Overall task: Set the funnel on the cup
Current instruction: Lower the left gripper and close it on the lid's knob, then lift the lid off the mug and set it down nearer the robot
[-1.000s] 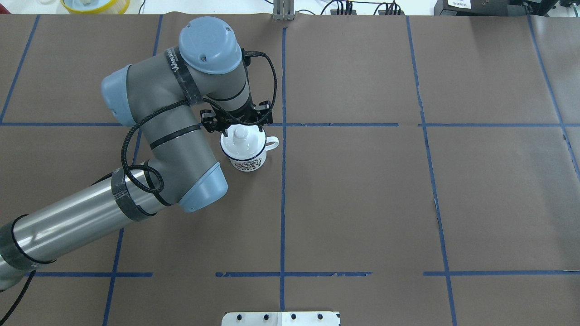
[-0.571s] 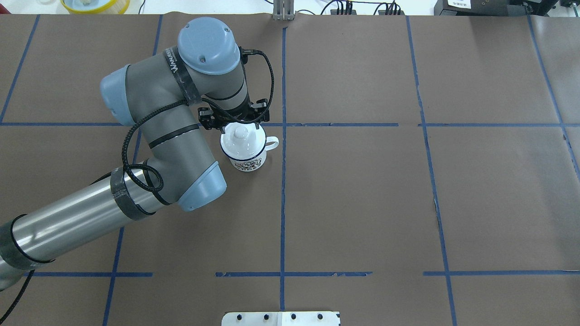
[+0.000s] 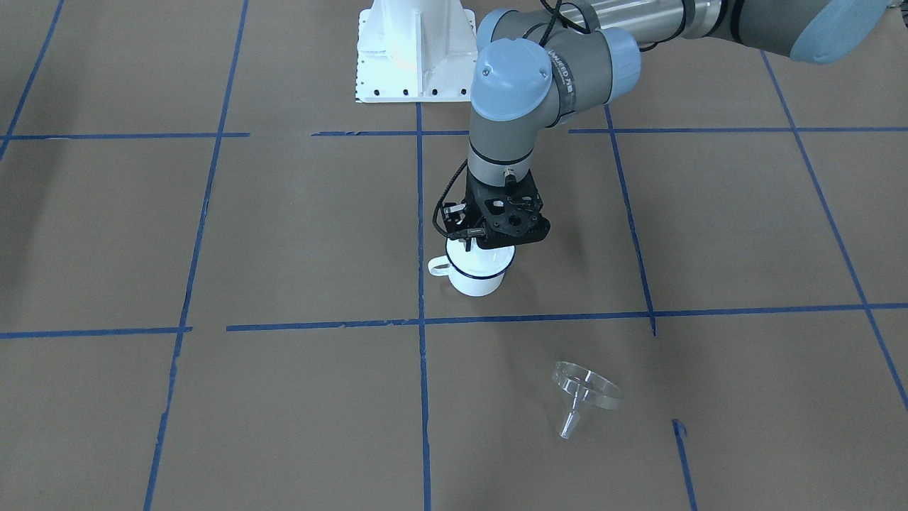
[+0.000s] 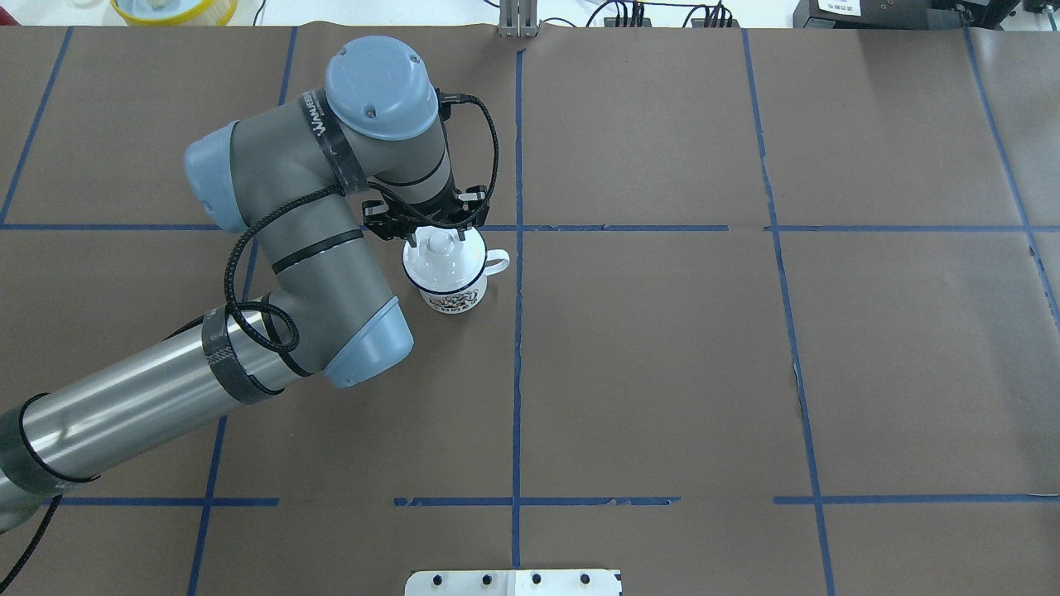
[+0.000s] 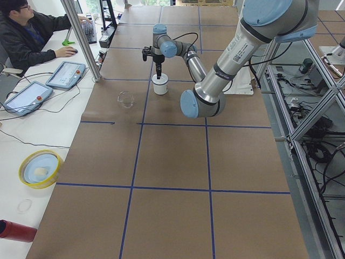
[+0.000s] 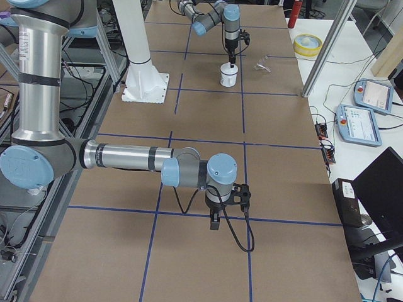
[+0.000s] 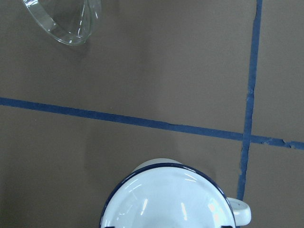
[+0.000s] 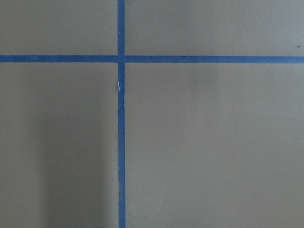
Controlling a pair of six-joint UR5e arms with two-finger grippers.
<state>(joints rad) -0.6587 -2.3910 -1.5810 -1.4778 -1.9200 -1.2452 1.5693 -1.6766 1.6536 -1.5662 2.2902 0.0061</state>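
2 robot arms work at a table covered in brown paper with a grid of blue tape. The left gripper (image 4: 436, 237) hangs straight down over the cup (image 3: 477, 275), a white enamel mug with a dark blue rim. A round white lid (image 4: 439, 258) with a knob sits on the cup and closes its mouth. 1 finger shows just beside the knob, but the jaws are still spread, not yet pinching it.

The funnel (image 3: 585, 388), clear plastic, lies tipped on the table with its spout resting on the paper. It is well apart from the cup, across a tape line on the operators' side, and nothing touches it.

The right gripper (image 6: 215, 221) hangs low over bare table far from both things. Only 1 side view shows it, so whether it is wide or narrow cannot be told.

The step in hand appears to be clearing the lid, since the funnel cannot seat while the cup is covered. The next move likely calls for a firm pinch on the knob, a straight lift and a set-down clear of the cup. After that comes the reach for the funnel's rim.
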